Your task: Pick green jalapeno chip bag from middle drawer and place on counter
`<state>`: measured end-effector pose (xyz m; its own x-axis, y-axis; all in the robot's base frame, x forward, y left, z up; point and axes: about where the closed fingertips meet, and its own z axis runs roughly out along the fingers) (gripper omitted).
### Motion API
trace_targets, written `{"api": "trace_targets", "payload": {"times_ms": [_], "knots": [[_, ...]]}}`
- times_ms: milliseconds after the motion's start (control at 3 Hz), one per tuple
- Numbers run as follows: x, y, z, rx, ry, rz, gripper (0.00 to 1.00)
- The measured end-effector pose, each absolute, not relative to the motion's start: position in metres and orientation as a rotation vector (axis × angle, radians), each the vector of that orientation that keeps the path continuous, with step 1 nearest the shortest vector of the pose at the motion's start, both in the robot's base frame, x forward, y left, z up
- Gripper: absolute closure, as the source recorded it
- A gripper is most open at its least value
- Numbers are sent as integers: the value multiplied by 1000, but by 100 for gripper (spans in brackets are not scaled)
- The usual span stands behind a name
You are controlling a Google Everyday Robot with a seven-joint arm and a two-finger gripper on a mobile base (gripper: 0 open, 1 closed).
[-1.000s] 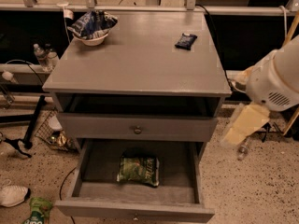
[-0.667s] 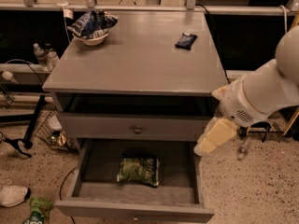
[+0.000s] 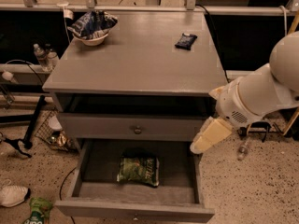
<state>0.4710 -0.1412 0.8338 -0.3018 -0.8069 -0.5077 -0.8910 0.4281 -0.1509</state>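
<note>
Camera view: counter (image 3: pixel 135 64) takes up most of the frame, a flat grey top with a thin overhanging edge. White arm (image 3: pixel 261 94) comes in from the right edge, bulky, parked beside the counter's right front corner and mostly below top level. Middle drawer (image 3: pixel 135 210) at the bottom is pulled out and open to the camera. Above it a grey drawer front (image 3: pixel 93 125) sits shut, with a dark open slot between that and the counter. Green jalapeno chip bag (image 3: pixel 138 168) lies flat on the drawer floor, roughly centre, clear of both side walls. Gripper (image 3: pixel 210 136) is the cream wedge at the arm's end, angled down-left. Its tip lines up with the drawer's right wall near the back end, well apart from the bag. Open or clamped: open. White bowl (image 3: pixel 93 37) holding a crinkly blue bag sits at the counter's back-left corner. Small dark-blue packet (image 3: pixel 186 40) lies back-right on the counter. Round knob (image 3: pixel 137 130) is centred on the shut drawer front.
</note>
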Motion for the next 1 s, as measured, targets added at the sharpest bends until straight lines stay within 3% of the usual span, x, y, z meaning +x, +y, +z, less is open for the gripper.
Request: {"api": "trace_targets", "payload": {"times_ms": [1000], "knots": [[424, -129, 693, -1214, 2277, 495, 0]]}}
